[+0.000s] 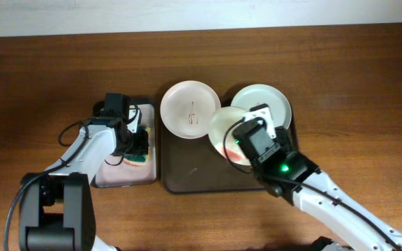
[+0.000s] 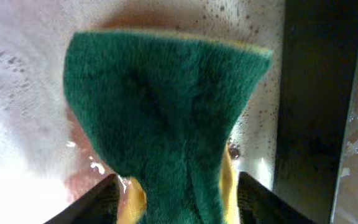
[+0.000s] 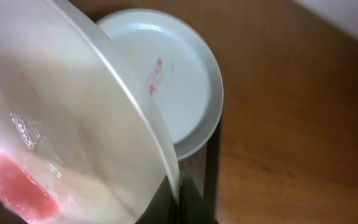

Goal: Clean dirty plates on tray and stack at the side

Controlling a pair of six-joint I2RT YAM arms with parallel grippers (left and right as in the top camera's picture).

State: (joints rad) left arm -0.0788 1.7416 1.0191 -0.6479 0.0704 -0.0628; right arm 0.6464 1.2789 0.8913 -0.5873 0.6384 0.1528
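White held plate (image 3: 73, 124), pink smear low on its face, tilts steeply over the tray (image 1: 194, 171). Its rim is pinched tight in the right claw (image 3: 182, 199) and runs up and left from it. Just beyond the claw, a second plate (image 3: 179, 81) lies flat at the tray's corner, and table (image 3: 291, 124) wood stretches to the right. A third plate (image 1: 189, 108) lies further left. The left claw (image 2: 176, 199) straddles a green sponge (image 2: 160, 106) in the small tray (image 2: 309, 93); whether it grips is unclear.

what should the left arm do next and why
Probably close the left end effector on the green sponge and lift it from the soapy small tray: the right end effector holds a tilted plate with a red smear awaiting wiping.
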